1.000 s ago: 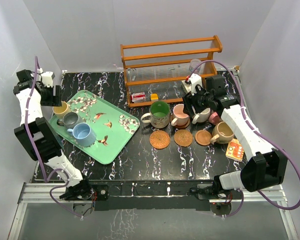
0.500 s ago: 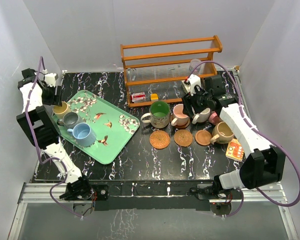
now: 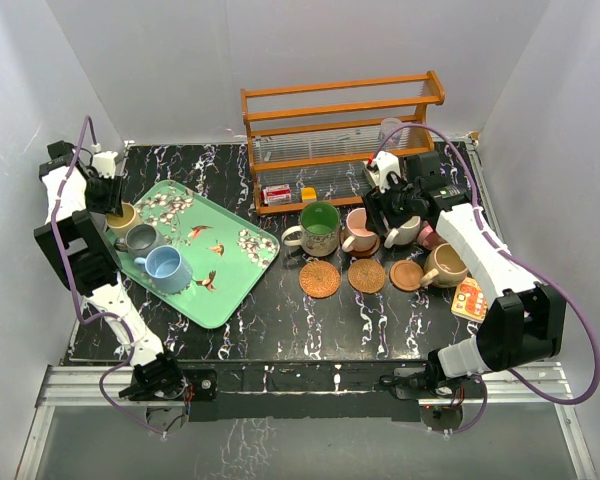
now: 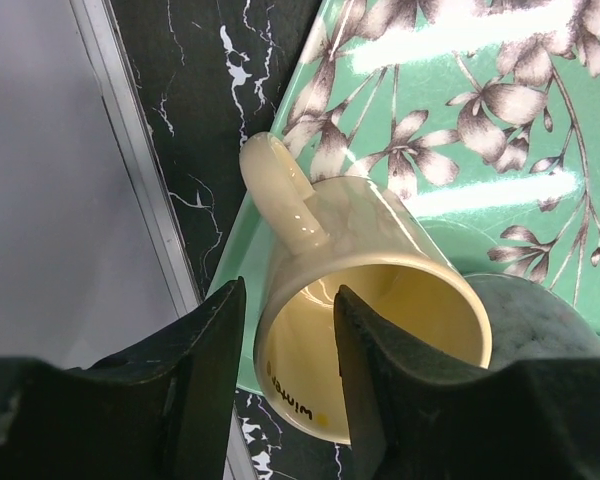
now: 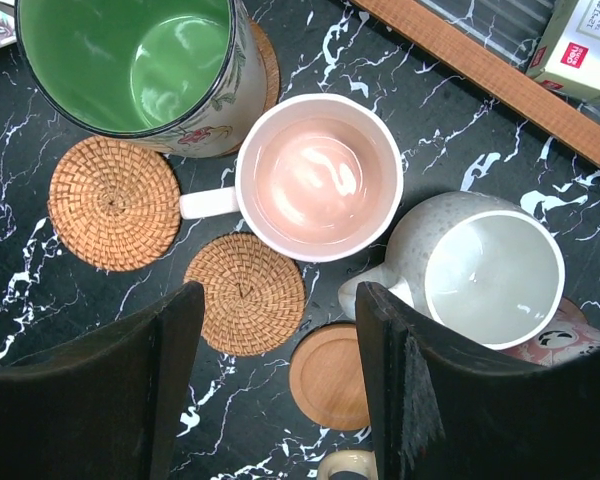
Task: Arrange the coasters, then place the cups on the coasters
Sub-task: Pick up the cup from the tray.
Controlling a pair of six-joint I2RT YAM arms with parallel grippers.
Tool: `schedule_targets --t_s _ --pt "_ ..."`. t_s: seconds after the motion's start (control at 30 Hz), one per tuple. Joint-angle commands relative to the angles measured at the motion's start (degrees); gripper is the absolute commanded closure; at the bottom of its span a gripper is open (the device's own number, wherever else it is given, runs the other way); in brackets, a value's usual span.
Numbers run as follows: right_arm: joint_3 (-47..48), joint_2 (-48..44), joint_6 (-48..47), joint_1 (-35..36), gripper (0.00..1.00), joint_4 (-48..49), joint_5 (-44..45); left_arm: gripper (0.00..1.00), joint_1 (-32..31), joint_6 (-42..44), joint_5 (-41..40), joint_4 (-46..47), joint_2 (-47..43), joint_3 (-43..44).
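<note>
On the green floral tray (image 3: pixel 230 262) stand a yellow cup (image 3: pixel 122 216), a grey-teal cup (image 3: pixel 138 238) and a light blue cup (image 3: pixel 167 268). My left gripper (image 4: pixel 290 300) is open and straddles the yellow cup's (image 4: pixel 380 270) rim by its handle, one finger outside and one inside. My right gripper (image 5: pixel 280 330) hangs open and empty over a woven coaster (image 5: pixel 245 293) and a smooth wooden coaster (image 5: pixel 332 375). Another woven coaster (image 5: pixel 113 200) lies left of them. Behind these stand the green cup (image 5: pixel 130 60), pink cup (image 5: pixel 318 175) and cream cup (image 5: pixel 480 265). A tan cup (image 3: pixel 445 265) stands right.
A wooden rack (image 3: pixel 340 130) spans the back with a glass tumbler (image 3: pixel 390 130) on it and small boxes (image 3: pixel 277 194) in front. A pink cup (image 3: pixel 430 237) sits behind the tan one. An orange card (image 3: pixel 470 298) lies near the right edge.
My left gripper's jaws have narrowed around the yellow cup's rim, and that arm shifted slightly. My right gripper sank a little.
</note>
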Motion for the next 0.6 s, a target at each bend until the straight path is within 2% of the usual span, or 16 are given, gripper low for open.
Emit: schedule_targets --t_s 0.0,0.23,0.57 --pt "-0.1 0.5 0.2 -0.4 0.40 1.5 0.8 0.62 0.2 1.4 2.8 -1.8 0.4 0.2" --pt "-0.4 0.6 0.2 -0.5 0.39 1.5 1.0 0.69 0.2 2.0 3.1 -2.7 0.8 -0.6" --pt "-1.1 0.2 0.1 -0.6 0.38 1.9 1.0 0.91 0.0 0.9 3.4 -2.0 -0.6 0.2"
